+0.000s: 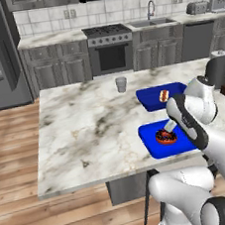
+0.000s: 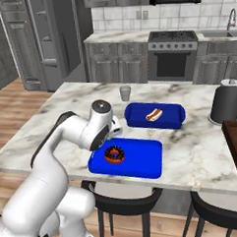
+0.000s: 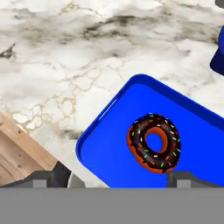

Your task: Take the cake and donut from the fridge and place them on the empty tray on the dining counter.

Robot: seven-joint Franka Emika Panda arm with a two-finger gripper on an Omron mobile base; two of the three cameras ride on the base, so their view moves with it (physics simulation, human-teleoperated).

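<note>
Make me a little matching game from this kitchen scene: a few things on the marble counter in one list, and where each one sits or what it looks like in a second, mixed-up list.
Things:
1. donut
2. hot dog
3. cup
4. dark canister

Places or looks:
A. stands on the bare marble beyond both blue trays
B. lies in the shallow blue tray nearest the arm
C. tall and dark, near the counter's right end
D. lies in the deeper blue tray farther back

Pairs: 1-B, 2-D, 3-A, 4-C
</note>
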